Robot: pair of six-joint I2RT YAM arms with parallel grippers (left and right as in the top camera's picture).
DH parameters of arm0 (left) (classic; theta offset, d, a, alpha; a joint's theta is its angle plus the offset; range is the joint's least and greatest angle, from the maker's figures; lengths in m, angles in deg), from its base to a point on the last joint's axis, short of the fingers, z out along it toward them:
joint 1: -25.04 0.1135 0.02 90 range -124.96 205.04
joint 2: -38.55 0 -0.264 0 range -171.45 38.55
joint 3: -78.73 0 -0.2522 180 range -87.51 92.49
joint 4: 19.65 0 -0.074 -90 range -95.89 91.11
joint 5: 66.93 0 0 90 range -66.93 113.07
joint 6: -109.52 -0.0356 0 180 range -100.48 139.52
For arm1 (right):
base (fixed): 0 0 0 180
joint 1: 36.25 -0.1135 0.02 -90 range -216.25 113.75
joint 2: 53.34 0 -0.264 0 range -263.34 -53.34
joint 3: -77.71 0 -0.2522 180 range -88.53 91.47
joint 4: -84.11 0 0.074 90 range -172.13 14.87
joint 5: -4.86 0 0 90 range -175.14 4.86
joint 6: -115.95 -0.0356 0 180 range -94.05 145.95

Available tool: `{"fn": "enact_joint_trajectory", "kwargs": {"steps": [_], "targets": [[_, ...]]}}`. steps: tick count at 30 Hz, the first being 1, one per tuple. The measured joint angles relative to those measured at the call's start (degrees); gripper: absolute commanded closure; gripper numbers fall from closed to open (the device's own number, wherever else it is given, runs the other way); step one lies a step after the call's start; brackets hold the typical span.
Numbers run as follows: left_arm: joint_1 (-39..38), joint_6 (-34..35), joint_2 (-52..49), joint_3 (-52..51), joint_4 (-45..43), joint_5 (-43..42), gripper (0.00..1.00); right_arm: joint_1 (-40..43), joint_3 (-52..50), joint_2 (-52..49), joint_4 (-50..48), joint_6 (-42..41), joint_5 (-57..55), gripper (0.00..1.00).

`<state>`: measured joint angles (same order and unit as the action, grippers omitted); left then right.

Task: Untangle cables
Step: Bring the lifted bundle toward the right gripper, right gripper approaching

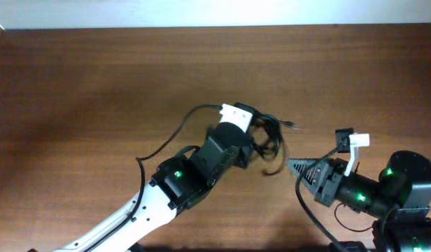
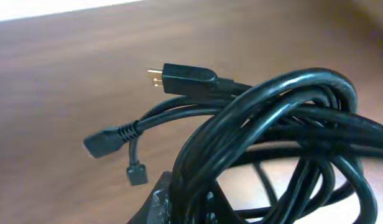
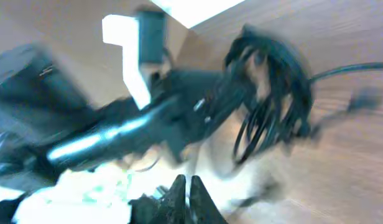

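Note:
A tangled bundle of thin black cables [image 1: 268, 136] hangs at the middle of the wooden table, held up by my left gripper [image 1: 252, 143], which is shut on it. In the left wrist view the cable loops [image 2: 285, 137] fill the right side, with a gold-pronged plug [image 2: 179, 78] and two small black plugs [image 2: 107, 142] sticking out left. My right gripper [image 1: 294, 167] is shut and empty, pointing left, just right of the bundle. The right wrist view is blurred; it shows the bundle [image 3: 272, 93] beyond my closed fingertips [image 3: 186, 186].
The wooden table [image 1: 96, 84] lies under both arms. A thicker black arm wire [image 1: 180, 129] curves from the left wrist down to the left arm. The white wall edge runs along the table's far side [image 1: 201, 14].

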<state>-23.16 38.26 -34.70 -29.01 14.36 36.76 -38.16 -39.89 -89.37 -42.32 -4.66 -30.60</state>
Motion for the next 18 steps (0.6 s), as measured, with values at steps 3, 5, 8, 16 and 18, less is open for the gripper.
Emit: {"fn": "enact_joint_trajectory", "kwargs": {"steps": [3,5,8,16,18], "targets": [[1.8,-2.9,-0.8,-0.5,0.3,14.3,1.0,0.0,0.3,1.1,0.0,0.0,3.5,0.96],[1.8,-3.4,0.7,-0.6,0.5,17.3,1.0,0.0,0.3,1.1,0.0,0.0,3.7,0.69],[1.8,-3.7,6.5,-0.6,0.5,15.1,1.0,0.0,0.3,1.1,0.0,-0.1,3.2,0.14],[0.9,-5.9,10.8,-0.7,-3.8,-9.5,1.0,0.0,0.4,1.0,-4.7,2.0,5.0,0.06],[-2.1,-5.9,9.6,-0.8,-7.2,-10.3,1.0,0.0,0.4,1.0,-5.2,2.6,5.1,0.06]]}}
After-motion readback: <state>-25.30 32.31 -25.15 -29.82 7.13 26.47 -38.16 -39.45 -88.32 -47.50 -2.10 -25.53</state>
